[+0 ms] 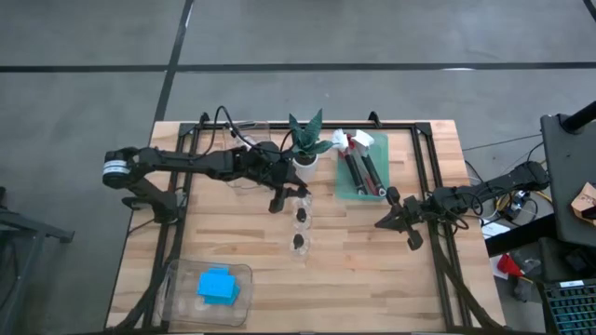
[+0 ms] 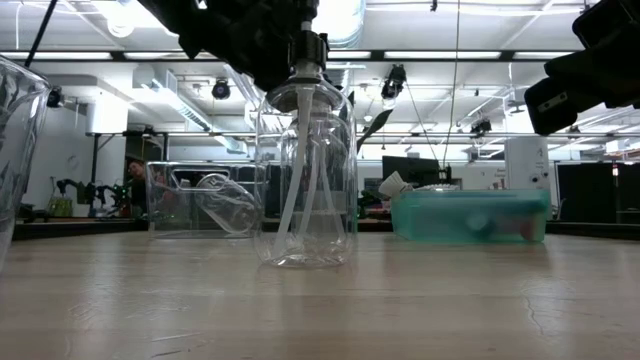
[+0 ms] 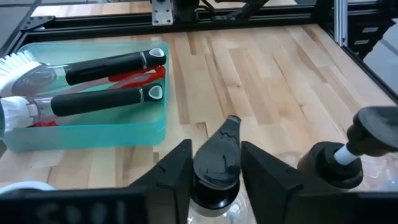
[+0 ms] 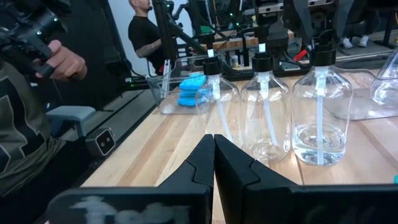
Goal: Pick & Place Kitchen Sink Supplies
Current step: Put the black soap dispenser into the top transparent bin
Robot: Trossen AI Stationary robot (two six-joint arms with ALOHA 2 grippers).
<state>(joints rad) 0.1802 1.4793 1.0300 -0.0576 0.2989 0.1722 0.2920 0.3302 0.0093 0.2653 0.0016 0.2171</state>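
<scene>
Left end effector [image 3: 214,171] grips a bottle's black pump cap [image 3: 217,160]; no writing legible.

In the left wrist view the bottle [image 3: 214,186] between the left gripper's [image 3: 216,163] fingers is cut off at 6 o'clock; contact with its cap cannot be told. A second pump [image 3: 367,134] is cropped at 3 o'clock. The tray [image 3: 93,134] loses its brush heads [image 3: 15,62] at 9 o'clock. From above, the sponges [image 1: 218,285] blur into one block.
</scene>
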